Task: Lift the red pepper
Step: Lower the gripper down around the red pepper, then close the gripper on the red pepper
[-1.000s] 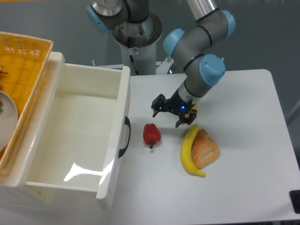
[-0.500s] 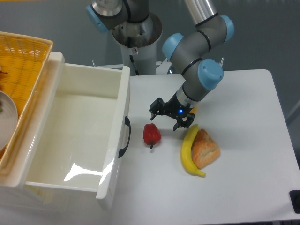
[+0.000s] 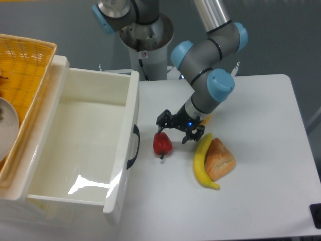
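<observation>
The claw hangs released, its two fingers spread and empty, just above and to the right of the red pepper, likely lining up to straddle it for a grasp. The pepper lies on the white worktop near its left edge, close beside the handle of the open drawer. It is small, glossy and red, with a short dark stem pointing toward the front edge.
</observation>
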`<state>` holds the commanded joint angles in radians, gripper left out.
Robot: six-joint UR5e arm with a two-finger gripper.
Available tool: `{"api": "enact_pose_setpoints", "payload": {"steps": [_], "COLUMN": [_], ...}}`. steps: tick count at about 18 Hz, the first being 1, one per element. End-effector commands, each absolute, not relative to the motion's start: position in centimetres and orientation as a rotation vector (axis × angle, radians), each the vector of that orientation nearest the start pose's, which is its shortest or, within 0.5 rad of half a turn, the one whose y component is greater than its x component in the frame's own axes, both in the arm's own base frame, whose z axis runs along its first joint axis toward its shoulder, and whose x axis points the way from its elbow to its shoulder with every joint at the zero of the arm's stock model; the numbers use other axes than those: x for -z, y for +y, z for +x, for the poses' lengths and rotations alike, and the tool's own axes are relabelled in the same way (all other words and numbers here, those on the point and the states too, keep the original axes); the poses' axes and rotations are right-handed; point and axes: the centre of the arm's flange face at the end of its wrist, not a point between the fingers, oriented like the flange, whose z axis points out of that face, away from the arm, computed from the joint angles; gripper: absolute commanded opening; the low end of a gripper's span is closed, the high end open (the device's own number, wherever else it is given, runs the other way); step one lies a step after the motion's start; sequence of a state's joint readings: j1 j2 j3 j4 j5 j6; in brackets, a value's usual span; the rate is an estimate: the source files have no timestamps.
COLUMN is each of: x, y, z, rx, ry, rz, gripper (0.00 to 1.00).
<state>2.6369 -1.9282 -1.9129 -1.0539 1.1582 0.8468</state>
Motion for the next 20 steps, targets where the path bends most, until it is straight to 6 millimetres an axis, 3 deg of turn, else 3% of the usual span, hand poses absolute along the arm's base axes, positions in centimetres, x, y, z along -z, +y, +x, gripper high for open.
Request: {"api": "enact_pose_setpoints", "payload": {"steps": [20], "x": [-18.6], "y": [42.6], "z": [-36.8], "rx": [0.539], "ry": [-0.383], "rz": [-2.842], "gripper": [1.00]}}
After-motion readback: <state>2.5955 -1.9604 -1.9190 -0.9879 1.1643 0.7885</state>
